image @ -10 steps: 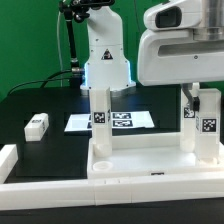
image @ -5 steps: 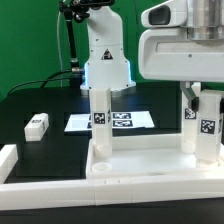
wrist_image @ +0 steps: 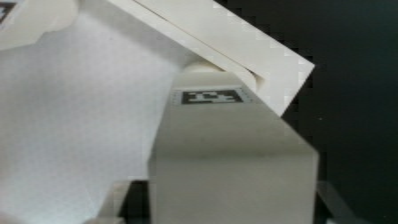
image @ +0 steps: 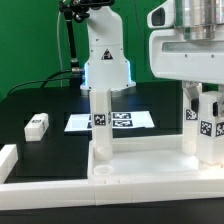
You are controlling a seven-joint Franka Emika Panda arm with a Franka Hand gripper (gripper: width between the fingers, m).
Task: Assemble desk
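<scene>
The white desk tabletop [image: 140, 165] lies at the front with its raised rim up. One square leg [image: 100, 120] stands upright in its corner socket on the exterior view's left. My gripper [image: 205, 100] is shut on a second tagged leg [image: 207, 128], which stands upright at the right corner. In the wrist view this leg [wrist_image: 231, 140] fills the space between my dark fingers [wrist_image: 135, 200], with the gripper [wrist_image: 228, 205] closed on its sides and the tabletop [wrist_image: 71, 120] beyond it.
A loose leg [image: 37, 125] lies on the black table at the exterior view's left. The marker board [image: 125, 120] lies behind the tabletop. White border bars [image: 12, 160] run along the front and left. The robot base [image: 105, 60] stands at the back.
My gripper's body has turned while staying shut on the leg. The leg stays at the same corner. It has turned with the gripper; nothing else moved.
</scene>
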